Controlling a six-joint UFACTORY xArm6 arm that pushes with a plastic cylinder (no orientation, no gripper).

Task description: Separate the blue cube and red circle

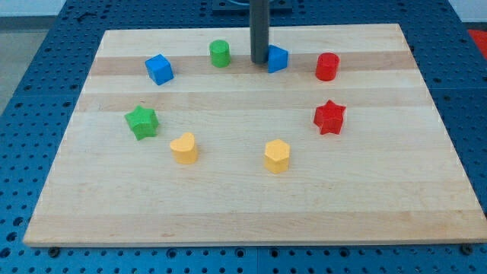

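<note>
A blue cube [159, 68] lies at the view's upper left of the wooden board [243, 205]. A red circle block [327, 66] stands at the upper right, far from the cube. A second blue block [278, 58], shape unclear, sits between them near the top. My tip [259, 61] rests against that second blue block's left side, to the right of the blue cube and left of the red circle.
A green round block [220, 53] stands left of my tip. A green star [141, 122] and a yellow heart-like block [184, 148] lie at the left, a yellow hexagon block [277, 155] at the lower middle, a red star [329, 116] at the right.
</note>
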